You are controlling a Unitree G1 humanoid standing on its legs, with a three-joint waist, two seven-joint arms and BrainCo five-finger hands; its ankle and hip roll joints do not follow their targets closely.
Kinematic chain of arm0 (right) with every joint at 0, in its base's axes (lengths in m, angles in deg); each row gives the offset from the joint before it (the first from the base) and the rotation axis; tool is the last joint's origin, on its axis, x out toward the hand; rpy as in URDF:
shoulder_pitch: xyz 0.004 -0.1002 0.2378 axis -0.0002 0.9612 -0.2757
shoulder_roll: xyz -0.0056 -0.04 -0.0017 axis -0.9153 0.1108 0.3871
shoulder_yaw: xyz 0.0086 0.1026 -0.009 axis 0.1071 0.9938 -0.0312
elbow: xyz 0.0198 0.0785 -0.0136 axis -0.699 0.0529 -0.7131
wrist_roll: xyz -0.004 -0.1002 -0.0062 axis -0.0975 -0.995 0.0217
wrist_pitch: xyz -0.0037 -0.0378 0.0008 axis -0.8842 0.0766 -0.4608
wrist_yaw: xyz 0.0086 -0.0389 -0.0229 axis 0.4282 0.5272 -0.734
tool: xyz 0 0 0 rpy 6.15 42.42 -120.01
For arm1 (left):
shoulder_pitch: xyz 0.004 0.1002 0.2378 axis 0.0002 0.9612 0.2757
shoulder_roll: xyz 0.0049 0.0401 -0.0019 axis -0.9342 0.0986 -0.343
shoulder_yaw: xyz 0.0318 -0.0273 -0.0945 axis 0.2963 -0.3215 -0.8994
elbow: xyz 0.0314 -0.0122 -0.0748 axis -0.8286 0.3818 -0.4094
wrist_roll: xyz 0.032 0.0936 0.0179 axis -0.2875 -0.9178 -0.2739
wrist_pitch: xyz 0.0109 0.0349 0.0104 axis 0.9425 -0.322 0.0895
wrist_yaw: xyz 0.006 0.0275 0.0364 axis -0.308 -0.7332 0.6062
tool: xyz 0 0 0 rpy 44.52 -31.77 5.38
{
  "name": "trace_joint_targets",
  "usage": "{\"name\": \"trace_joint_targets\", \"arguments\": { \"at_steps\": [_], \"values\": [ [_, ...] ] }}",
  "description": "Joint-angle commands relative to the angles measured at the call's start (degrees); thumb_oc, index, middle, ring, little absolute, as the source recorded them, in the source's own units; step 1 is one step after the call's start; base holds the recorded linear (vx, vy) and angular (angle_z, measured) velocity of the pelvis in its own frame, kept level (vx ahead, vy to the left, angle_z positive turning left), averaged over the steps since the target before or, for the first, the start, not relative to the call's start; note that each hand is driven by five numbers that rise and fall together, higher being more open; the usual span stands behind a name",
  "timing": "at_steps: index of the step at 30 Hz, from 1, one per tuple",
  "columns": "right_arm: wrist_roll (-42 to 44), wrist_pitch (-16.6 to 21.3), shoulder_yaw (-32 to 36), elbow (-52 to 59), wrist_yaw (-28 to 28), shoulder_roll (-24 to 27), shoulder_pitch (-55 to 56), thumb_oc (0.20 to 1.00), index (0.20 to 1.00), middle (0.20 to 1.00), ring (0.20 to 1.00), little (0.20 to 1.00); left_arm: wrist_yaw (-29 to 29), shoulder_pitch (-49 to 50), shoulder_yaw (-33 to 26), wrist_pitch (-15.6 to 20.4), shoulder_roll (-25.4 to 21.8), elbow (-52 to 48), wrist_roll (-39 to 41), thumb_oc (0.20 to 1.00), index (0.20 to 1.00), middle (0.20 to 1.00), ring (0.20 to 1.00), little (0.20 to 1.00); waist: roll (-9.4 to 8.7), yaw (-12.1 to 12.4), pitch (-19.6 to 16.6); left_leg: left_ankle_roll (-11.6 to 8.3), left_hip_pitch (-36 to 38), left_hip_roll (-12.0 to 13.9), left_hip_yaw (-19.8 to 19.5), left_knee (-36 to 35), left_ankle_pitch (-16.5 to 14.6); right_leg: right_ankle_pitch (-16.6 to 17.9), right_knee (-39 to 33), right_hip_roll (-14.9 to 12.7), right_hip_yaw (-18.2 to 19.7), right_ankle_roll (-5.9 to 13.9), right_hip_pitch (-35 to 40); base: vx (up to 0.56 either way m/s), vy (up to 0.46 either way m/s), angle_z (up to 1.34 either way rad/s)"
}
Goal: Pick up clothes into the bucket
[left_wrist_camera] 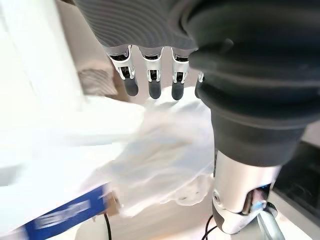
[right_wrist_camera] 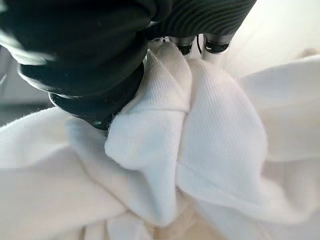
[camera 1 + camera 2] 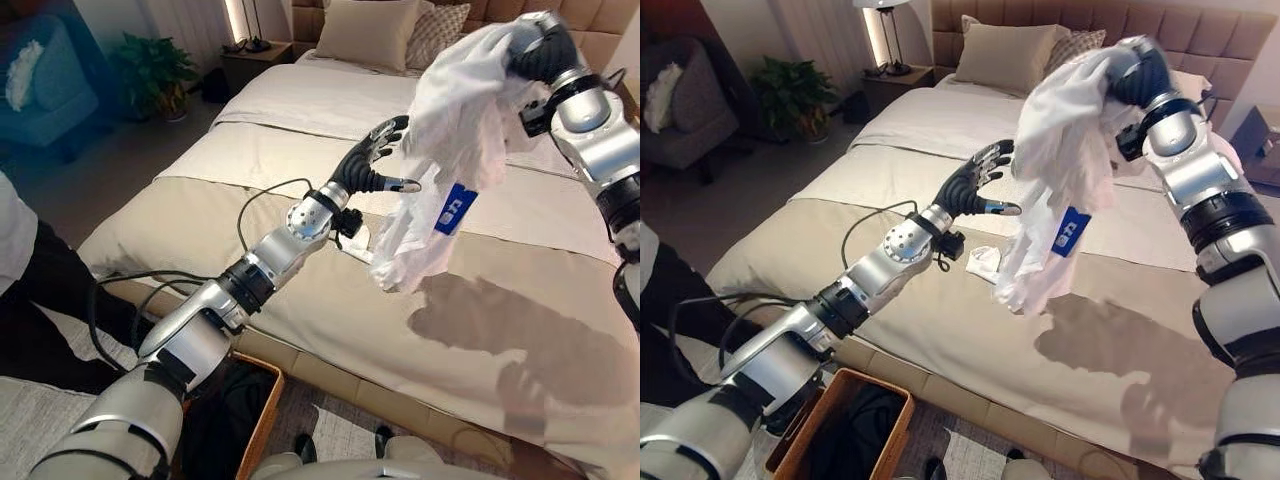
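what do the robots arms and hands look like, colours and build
Both arms are silver-grey metal segments joined by black bands. Each wrist and hand back sits under a dark ribbed cover. The left hand has silver fingers with dark tips, set in a row in its wrist view, and a thumb apart from them. The right hand has the same dark cover, with silver finger bases beside it.
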Motion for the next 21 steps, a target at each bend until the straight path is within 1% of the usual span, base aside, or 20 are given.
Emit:
{"name": "trace_joint_targets", "arguments": {
  "at_steps": [1, 2, 3, 4, 5, 6, 7, 9, 11, 12, 13, 14, 15, 16, 18, 20, 21],
  "values": [
    [4.9, 4.6, 3.3, -3.2, 7.0, 0.7, -15.4, 0.200, 0.200, 0.200, 0.200, 0.200, 1.2, 1.3, -1.1, 1.4, -1.4, -3.7, -2.1, 1.000, 1.000, 1.000, 1.000, 1.000, -5.10, 2.3, -1.8, -2.10, -1.2, -0.5, -1.9, 4.7, -5.6, 2.0, -0.4, -2.6, -1.9, 2.19, -1.2, -0.03, -0.010, 0.31],
    [6.4, 5.8, 5.6, -5.2, 10.2, 1.0, -17.5, 0.200, 0.200, 0.200, 0.200, 0.200, 1.8, 3.6, -2.4, 1.5, -1.6, -5.4, -2.6, 1.000, 1.000, 1.000, 1.000, 1.000, -5.30, 3.5, -1.4, -2.29, -2.3, -0.7, -3.0, 4.9, -5.3, 1.9, -0.4, -2.8, -3.2, 2.13, -1.4, -0.03, -0.009, 0.33],
    [6.4, 5.8, 5.7, -5.1, 10.2, 1.0, -17.3, 0.200, 0.200, 0.200, 0.200, 0.200, 1.9, 3.7, -2.4, 1.4, -1.6, -5.6, -2.6, 1.000, 1.000, 1.000, 1.000, 1.000, -5.36, 3.3, -1.5, -2.29, -2.3, -0.7, -3.1, 5.0, -5.3, 1.8, -0.4, -2.9, -3.3, 2.13, -1.4, -0.02, -0.018, 0.57],
    [6.0, 6.6, 6.9, -6.3, 12.2, 1.8, -18.1, 0.200, 0.200, 0.200, 0.200, 0.200, 2.7, 6.6, -3.8, 1.9, -1.8, -7.5, -3.5, 1.000, 1.000, 1.000, 1.000, 1.000, -5.65, 4.5, -1.4, -2.41, -3.0, -1.0, -4.3, 5.1, -5.2, 1.7, -0.6, -3.1, -4.5, 2.08, -1.1, 0.01, -0.012, 0.48],
    [6.0, 6.6, 7.0, -6.2, 12.3, 1.7, -18.0, 0.200, 0.200, 0.200, 0.200, 0.200, 2.8, 6.7, -3.8, 1.8, -1.9, -7.7, -3.6, 1.000, 1.000, 1.000, 1.000, 1.000, -5.68, 4.3, -1.5, -2.42, -3.1, -1.0, -4.5, 5.2, -5.2, 1.6, -0.6, -3.2, -4.8, 2.09, -1.1, 0.03, -0.018, 0.57],
    [5.5, 7.2, 8.0, -6.3, 14.2, 3.1, -18.0, 0.200, 0.200, 0.200, 0.200, 0.200, 3.1, 10.8, -5.0, 2.2, -1.4, -10.5, -3.4, 1.000, 1.000, 1.000, 1.000, 1.000, -5.90, 5.4, -1.3, -2.48, -3.5, -1.4, -5.7, 5.4, -5.1, 1.4, -0.7, -3.5, -6.1, 2.05, -0.7, 0.02, -0.008, 0.38],
    [5.5, 7.2, 8.0, -6.3, 14.2, 3.1, -18.0, 0.200, 0.200, 0.200, 0.200, 0.200, 3.1, 10.8, -5.0, 2.2, -1.4, -10.5, -3.4, 1.000, 1.000, 1.000, 1.000, 1.000, -5.92, 5.3, -1.4, -2.48, -3.6, -1.4, -5.8, 5.4, -5.1, 1.4, -0.7, -3.5, -6.2, 2.05, -0.7, 0.04, -0.008, 0.41],
    [6.9, 9.2, 10.0, -5.2, 15.9, 3.9, -16.8, 0.200, 0.200, 0.200, 0.200, 0.200, 4.0, 15.9, -7.0, 3.6, 0.2, -13.6, -1.7, 1.000, 1.000, 1.000, 1.000, 1.000, -6.25, 6.4, -1.2, -2.44, -3.7, -1.8, -7.1, 5.5, -5.3, 1.1, -0.8, -3.7, -7.5, 1.99, -0.1, 0.05, -0.006, 0.34],
    [7.7, 10.7, 11.9, -3.2, 17.1, 3.3, -14.7, 0.200, 0.200, 0.200, 0.200, 0.200, 4.8, 20.5, -8.1, 4.7, 2.1, -15.4, 1.0, 1.000, 1.000, 1.000, 1.000, 1.000, -6.55, 6.9, -1.0, -2.35, -3.8, -2.1, -7.7, 5.5, -5.3, 1.0, -0.8, -3.9, -8.0, 1.88, 0.1, 0.04, -0.003, 0.26],
    [7.6, 10.8, 12.1, -3.0, 17.2, 3.3, -14.3, 0.200, 0.200, 0.200, 0.200, 0.200, 4.8, 20.8, -8.1, 4.7, 2.0, -15.6, 1.0, 1.000, 1.000, 1.000, 1.000, 1.000, -6.61, 6.8, -1.2, -2.35, -3.8, -2.1, -7.8, 5.5, -5.4, 1.0, -0.8, -3.9, -8.0, 1.88, 0.1, -0.01, -0.005, 0.24],
    [7.5, 10.8, 11.7, -3.0, 16.1, 3.3, -13.4, 0.200, 0.200, 0.200, 0.200, 0.200, 3.4, 26.4, -8.7, 5.1, 2.2, -17.9, 4.5, 1.000, 1.000, 1.000, 1.000, 1.000, -6.93, 7.5, -0.7, -2.31, -4.2, -2.4, -8.1, 5.8, -5.4, 1.1, -0.7, -4.2, -8.3, 1.85, -0.1, -0.03, -0.010, 0.15],
    [7.8, 10.5, 11.1, -3.6, 15.2, 3.6, -13.0, 0.200, 0.200, 0.200, 0.200, 0.200, 2.6, 28.9, -9.4, 5.1, 1.7, -18.9, 5.8, 1.000, 1.000, 1.000, 1.000, 1.000, -7.05, 7.9, -0.2, -2.32, -4.6, -2.5, -8.2, 5.9, -5.3, 1.1, -0.6, -4.2, -8.5, 1.82, -0.3, -0.06, -0.011, 0.15],
    [7.8, 9.3, 9.9, -5.6, 13.2, 3.9, -12.2, 0.200, 0.200, 0.200, 0.200, 0.200, 0.5, 35.3, -11.3, 4.6, 0.6, -21.2, 10.2, 1.000, 1.000, 1.000, 1.000, 1.000, -7.06, 8.8, 0.5, -2.25, -5.0, -2.6, -8.4, 6.1, -5.3, 1.3, -0.5, -4.4, -8.5, 1.77, -0.7, -0.04, -0.006, 0.09],
    [7.8, 9.3, 9.8, -5.8, 13.1, 3.7, -12.2, 0.200, 0.200, 0.200, 0.200, 0.200, 0.4, 35.7, -11.4, 4.5, 0.4, -21.5, 10.3, 1.000, 1.000, 1.000, 1.000, 1.000, -7.07, 8.7, 0.3, -2.25, -5.0, -2.6, -8.3, 6.1, -5.4, 1.3, -0.5, -4.4, -8.4, 1.77, -0.8, -0.03, -0.004, 0.05],
    [6.9, 7.1, 7.2, -9.9, 9.8, 4.1, -12.2, 0.200, 0.200, 0.200, 0.200, 0.200, -1.5, 41.1, -14.3, 3.9, -1.5, -22.7, 12.6, 1.000, 1.000, 1.000, 1.000, 1.000, -7.33, 9.7, 0.9, -2.21, -5.5, -2.7, -8.3, 6.4, -5.3, 1.5, -0.5, -4.5, -8.2, 1.75, -1.4, -0.02, -0.002, 0.02],
    [4.0, 4.3, 4.1, -13.0, 6.6, 4.5, -12.9, 0.200, 0.200, 0.200, 0.200, 0.200, -2.7, 46.3, -18.2, 3.4, -3.7, -24.0, 13.8, 1.000, 1.000, 1.000, 1.000, 1.000, -7.26, 10.3, 1.3, -2.09, -5.8, -2.6, -8.0, 6.5, -5.3, 1.8, -0.4, -4.5, -7.9, 1.74, -2.1, -0.02, 0.004, 0.06],
    [2.9, 3.6, 3.6, -14.2, 6.3, 4.5, -13.3, 0.200, 0.200, 0.200, 0.200, 0.200, -3.0, 47.7, -19.5, 3.3, -4.4, -25.0, 13.7, 1.000, 1.000, 1.000, 1.000, 1.000, -7.25, 10.5, 1.4, -2.07, -6.0, -2.6, -7.9, 6.6, -5.2, 1.9, -0.4, -4.5, -7.7, 1.73, -2.3, 0.00, 0.000, 0.00]
  ]
}}
